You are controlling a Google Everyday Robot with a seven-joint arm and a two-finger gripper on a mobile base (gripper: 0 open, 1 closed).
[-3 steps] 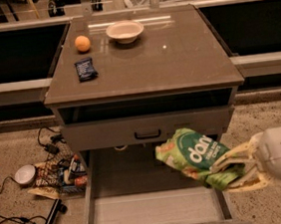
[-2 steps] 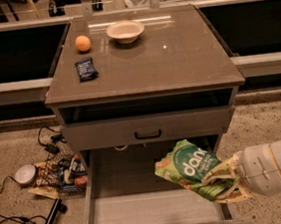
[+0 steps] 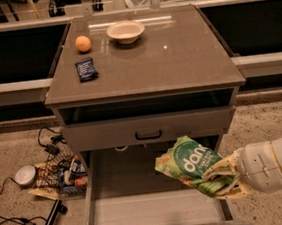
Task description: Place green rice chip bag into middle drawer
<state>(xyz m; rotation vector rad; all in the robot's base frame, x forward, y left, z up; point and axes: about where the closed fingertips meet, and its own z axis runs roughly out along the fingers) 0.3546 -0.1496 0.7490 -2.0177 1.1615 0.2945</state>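
Note:
The green rice chip bag is bright green with white lettering. It hangs tilted above the right half of the open middle drawer, a wide grey box with a pale floor pulled out below the cabinet. My gripper comes in from the right on a white arm and is shut on the bag's lower right end. The bag is off the drawer floor.
On the cabinet top lie an orange, a pale bowl and a small dark blue packet. A closed drawer front with a black handle sits above the open drawer. Cables and clutter lie on the floor at left.
My gripper has carried the bag leftward and a little further over the open drawer. The arm now reaches further in from the right.

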